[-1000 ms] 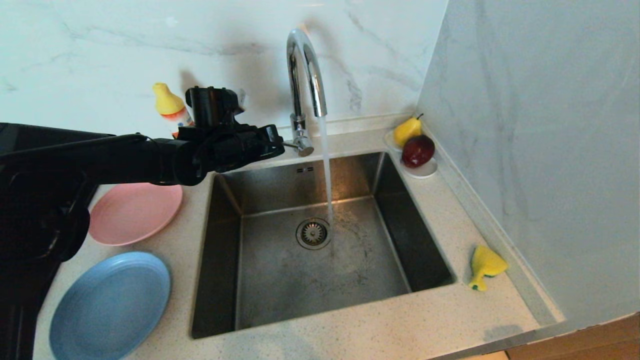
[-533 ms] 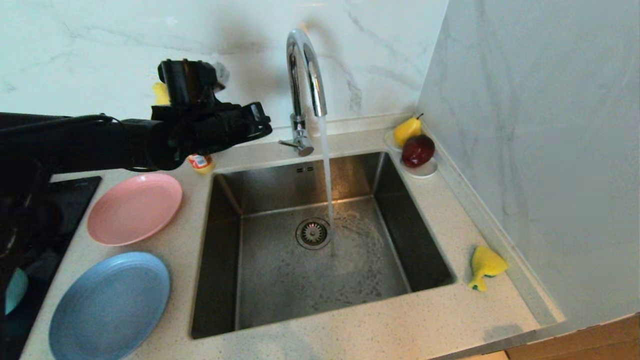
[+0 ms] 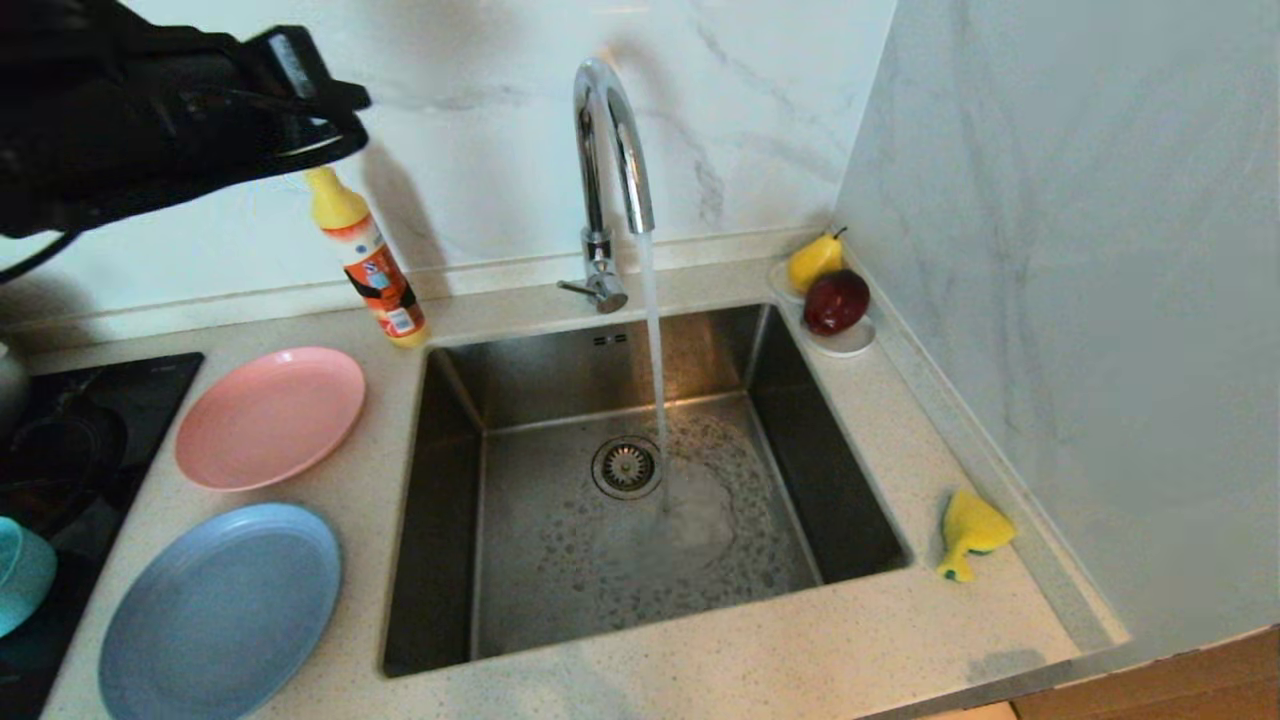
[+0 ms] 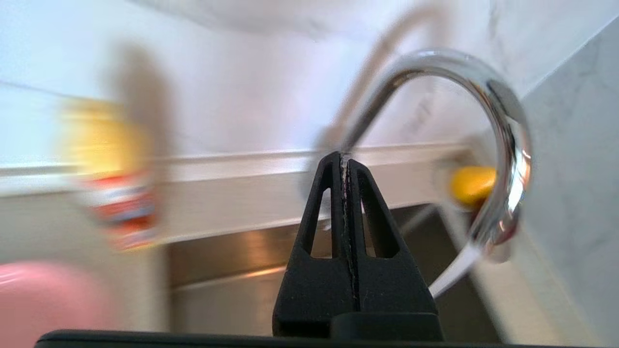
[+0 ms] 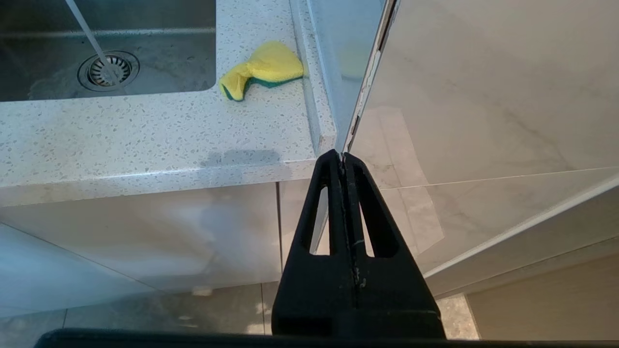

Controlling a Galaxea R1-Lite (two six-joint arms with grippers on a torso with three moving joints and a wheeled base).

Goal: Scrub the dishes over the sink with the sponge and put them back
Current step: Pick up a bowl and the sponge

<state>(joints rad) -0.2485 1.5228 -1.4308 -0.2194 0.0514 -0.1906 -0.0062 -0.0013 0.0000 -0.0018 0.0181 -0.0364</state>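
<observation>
The left gripper (image 4: 344, 159) is raised high above the counter at the far left, level with the curve of the tap (image 3: 610, 130); its fingers are pressed together and hold nothing. The right gripper (image 5: 343, 157) hangs parked below the counter edge in front of the cabinet, fingers likewise pressed together and empty.

Water runs from the tap into the sink (image 3: 800, 440), striking the floor just beside the drain (image 3: 626, 467). The sponge (image 3: 968, 533) lies crumpled on the counter right of the sink, near the side wall. The pink plate (image 3: 268, 416) and the light-blue plate (image 3: 222, 610) rest flat on the counter left of the sink, pink behind blue. A teal bowl (image 3: 18, 575), only partly in view, appears to sit on the black hob (image 3: 110, 385). An orange bottle (image 3: 368, 262) stands at the sink's rear left corner
</observation>
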